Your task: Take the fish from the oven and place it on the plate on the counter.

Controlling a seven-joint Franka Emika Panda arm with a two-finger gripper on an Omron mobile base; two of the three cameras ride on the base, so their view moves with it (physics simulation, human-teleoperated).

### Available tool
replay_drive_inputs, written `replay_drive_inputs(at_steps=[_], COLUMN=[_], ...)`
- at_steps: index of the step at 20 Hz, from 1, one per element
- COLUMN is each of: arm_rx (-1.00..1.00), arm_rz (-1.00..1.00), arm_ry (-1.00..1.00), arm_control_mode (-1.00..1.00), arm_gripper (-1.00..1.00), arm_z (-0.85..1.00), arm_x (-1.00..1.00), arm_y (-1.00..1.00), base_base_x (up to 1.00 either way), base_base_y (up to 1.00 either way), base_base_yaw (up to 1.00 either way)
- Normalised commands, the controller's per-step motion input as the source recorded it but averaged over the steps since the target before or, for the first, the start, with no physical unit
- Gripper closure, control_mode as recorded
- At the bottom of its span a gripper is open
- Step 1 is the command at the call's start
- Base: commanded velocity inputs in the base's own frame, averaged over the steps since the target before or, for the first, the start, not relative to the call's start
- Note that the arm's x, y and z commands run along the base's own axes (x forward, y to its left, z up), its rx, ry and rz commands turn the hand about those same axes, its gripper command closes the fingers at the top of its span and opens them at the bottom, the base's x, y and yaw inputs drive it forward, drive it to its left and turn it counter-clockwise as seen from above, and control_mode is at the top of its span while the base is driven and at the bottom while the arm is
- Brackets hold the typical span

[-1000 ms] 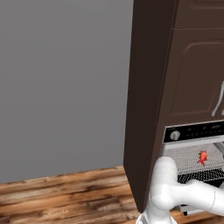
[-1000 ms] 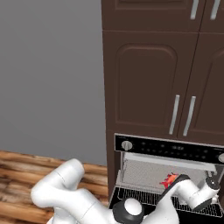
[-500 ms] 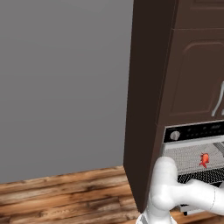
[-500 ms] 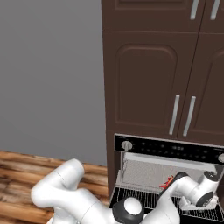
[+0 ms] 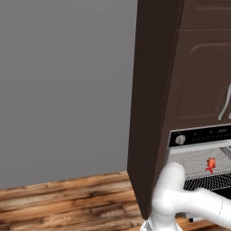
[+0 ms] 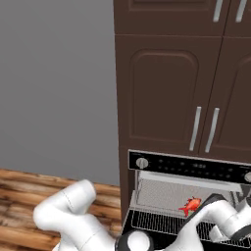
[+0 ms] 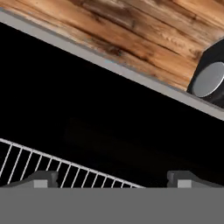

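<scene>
1. The scene is a simulated kitchen with a plain grey wall, a wooden floor and tall dark brown cabinets. The oven is built into them at the bottom, and its door is folded down – the black inner face of it is seen in the hand view.

2. The fish lies on the wire rack inside the open oven, small and red-orange. From the left base view it is seen in the same place, near the middle of the rack.

3. Compared with one second ago, the fish has moved slightly toward the front of the rack. The forearm of the robot has come a little lower and closer in front of the oven, while the base cameras stay where they were.

4. The gripper shows two dark tips wide apart at the bottom of the hand view, and nothing is between them. It looks down at the door and the front edge of the rack, not at the fish.

5. I judge that the reaching step is only starting – the hand must turn toward the rack before any grasp. The plate and the counter come later.
</scene>
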Motion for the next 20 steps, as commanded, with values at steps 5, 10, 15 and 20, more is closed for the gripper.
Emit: replay_drive_inputs(at_steps=[5,10,15,20], arm_rx=[-0.13,-0.19,-0.18,-0.09], arm_rz=[0.43,0.69,0.77,0.75], arm_ry=[-0.01,-0.06,-0.17,-0.26], arm_control_mode=[-1.00,-1.00,-1.00,-1.00], arm_gripper=[-1.00,-1.00,-1.00,-1.00], arm_z=[0.71,0.43,0.15,0.30], arm_x=[-0.35,-0.32,-0.15,-0.01], arm_y=[0.12,0.18,0.23,0.21], base_base_x=[0.00,0.00,0.00,0.00], base_base_y=[0.00,0.00,0.00,0.00], base_base_yaw=[0.00,0.00,0.00,0.00])
